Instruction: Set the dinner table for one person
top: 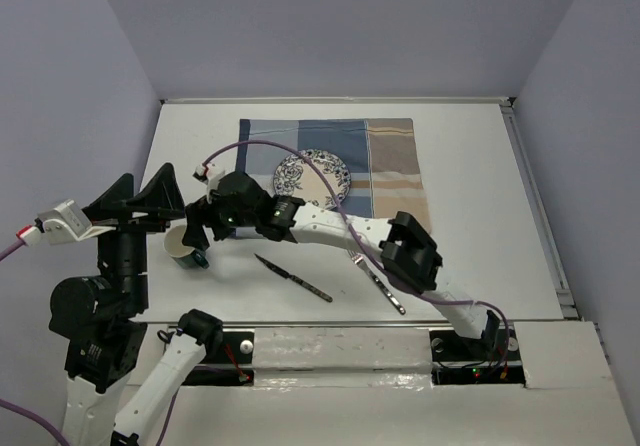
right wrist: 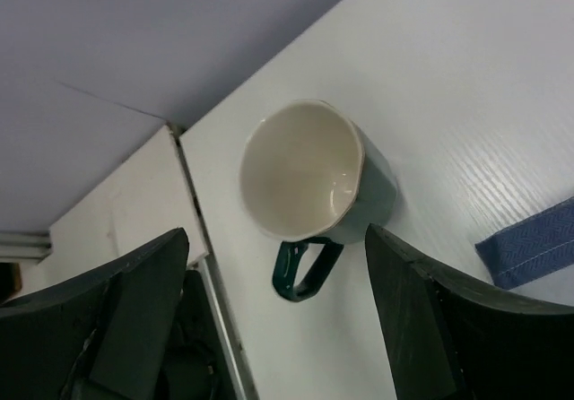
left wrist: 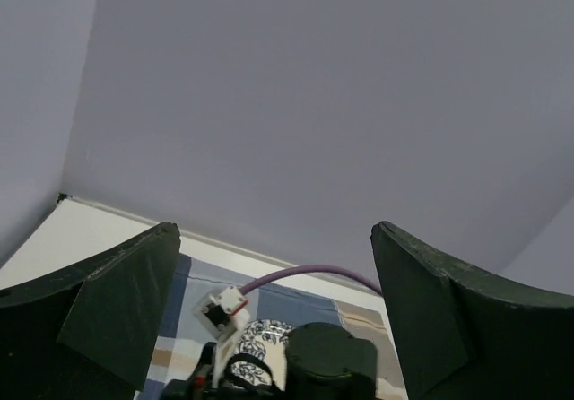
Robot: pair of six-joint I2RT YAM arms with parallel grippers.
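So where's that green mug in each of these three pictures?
Top view: the mug stands at the left on the white table, below and left of the striped cloth.
Left wrist view: the mug is not in it.
Right wrist view: the mug is in the middle, seen from above, with its handle pointing down.
Shared landmark: the striped cloth shows in all three views.

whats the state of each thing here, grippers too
mug: upright, empty, on the dinner table
plate: flat on the striped cloth
striped cloth: spread flat
knife: lying flat on the table
fork: lying flat on the table
right gripper: open, over the mug
left gripper: open, holding nothing
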